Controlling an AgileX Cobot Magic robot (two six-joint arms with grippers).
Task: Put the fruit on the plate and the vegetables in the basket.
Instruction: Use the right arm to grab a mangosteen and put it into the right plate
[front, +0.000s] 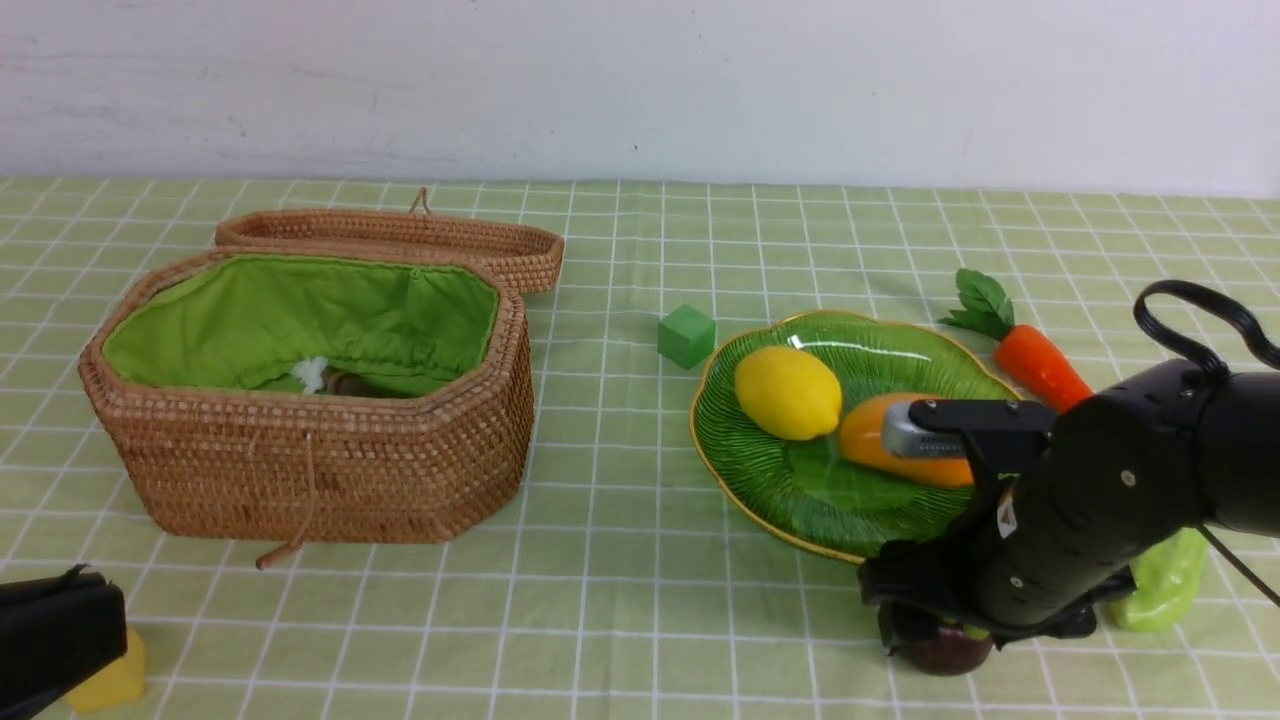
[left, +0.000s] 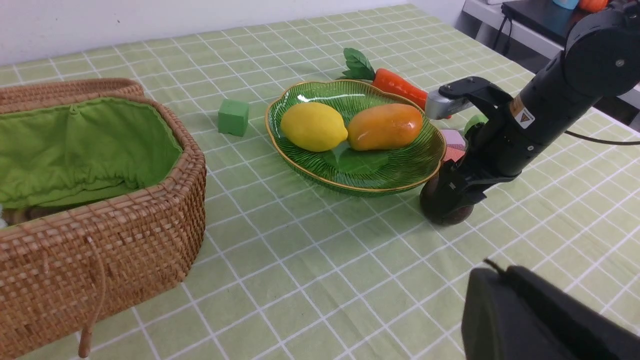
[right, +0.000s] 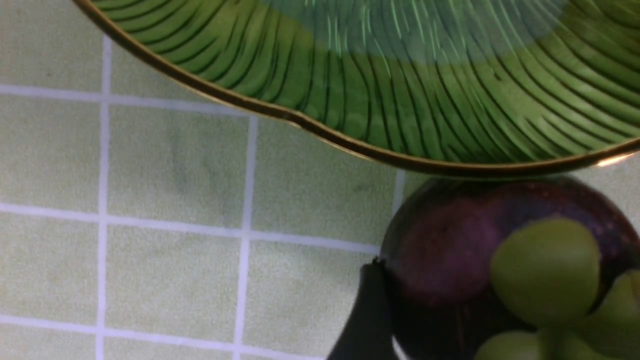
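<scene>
**Item: mangosteen (front: 945, 650), on the cloth just off the near-right rim of the plate (front: 800, 500). Pickup in hand.**

My right claw (front: 960, 618) is down over it with the jaws set wide to either side. One finger (right: 367, 310) lies against its dark flank, but I cannot tell whether the grip has bitten. My left claw (front: 60, 620) is closed and empty at the near-left corner. For a good pickup I should close on the round purple body below the green knobs, since glossy skin is likely to slip. I should then lift straight up to clear the gold rim before moving left and away. The place to set it down is the bare near part of the plate, short of the lemon (front: 788, 392) and mango (front: 865, 440). The carrot (front: 1040, 365) and the pale green piece (front: 1165, 585) are not yet in the basket (front: 320, 470).
</scene>
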